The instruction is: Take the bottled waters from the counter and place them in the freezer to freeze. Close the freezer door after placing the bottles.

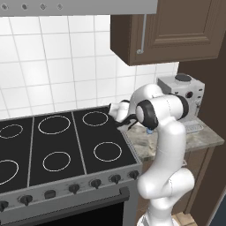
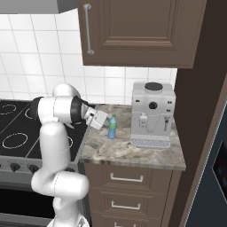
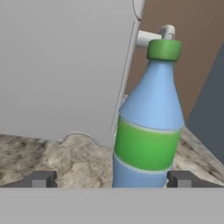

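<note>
Standing bottle (image 3: pixel 148 127), coffee machine (image 2: pixel 152 114) beside, counter (image 2: pixel 133 153)

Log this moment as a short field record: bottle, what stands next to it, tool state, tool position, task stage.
bottle: blue water bottle with green label and green cap, upright on the stone counter
neighbour: grey coffee machine on the counter, beside the bottle, on the side away from the stovetop
tool state: tool open, holding nothing
tool position: level with the bottle's lower body; one fingertip on each side in the hand view, contact not evident
task stage: bottle not yet lifted
</note>
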Available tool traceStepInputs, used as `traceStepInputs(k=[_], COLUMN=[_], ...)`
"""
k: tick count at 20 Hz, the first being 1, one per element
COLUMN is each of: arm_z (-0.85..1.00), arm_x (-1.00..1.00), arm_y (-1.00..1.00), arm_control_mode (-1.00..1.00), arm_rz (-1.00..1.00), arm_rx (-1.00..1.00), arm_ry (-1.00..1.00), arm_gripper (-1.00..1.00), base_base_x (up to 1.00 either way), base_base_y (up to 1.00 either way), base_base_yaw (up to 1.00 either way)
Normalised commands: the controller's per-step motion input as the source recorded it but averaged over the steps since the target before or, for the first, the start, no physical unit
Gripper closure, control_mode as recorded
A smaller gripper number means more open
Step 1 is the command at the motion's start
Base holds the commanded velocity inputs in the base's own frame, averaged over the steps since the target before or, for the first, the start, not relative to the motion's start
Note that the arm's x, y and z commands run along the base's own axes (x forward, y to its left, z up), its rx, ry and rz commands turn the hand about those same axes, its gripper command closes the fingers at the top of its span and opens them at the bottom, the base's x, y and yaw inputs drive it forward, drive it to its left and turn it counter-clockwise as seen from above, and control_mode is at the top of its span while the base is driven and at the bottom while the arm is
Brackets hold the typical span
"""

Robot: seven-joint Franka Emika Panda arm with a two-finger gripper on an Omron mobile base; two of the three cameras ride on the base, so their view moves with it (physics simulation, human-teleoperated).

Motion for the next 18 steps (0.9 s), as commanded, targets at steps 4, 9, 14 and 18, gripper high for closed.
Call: traceStepInputs(k=[4, 9, 14, 18], arm_z=[0.0, 0.0, 0.0, 0.0], arm_x=[-0.23, -0.31, -0.16, 0.0], arm_y=[0.0, 0.0, -0.03, -0.18], arm_control_mode=[-1.0, -1.0, -1.0, -1.0], arm_rz=[-0.01, 0.0, -0.04, -0.08], arm_rx=[0.0, 0.0, -0.01, 0.0], arm_ry=[0.0, 0.0, 0.0, 0.0], arm_gripper=[-1.0, -1.0, -1.0, -1.0], base_base_x=[0.0, 0.0, 0.0, 0.0], base_base_y=[0.0, 0.0, 0.0, 0.0], base_base_yaw=[0.0, 0.0, 0.0, 0.0])
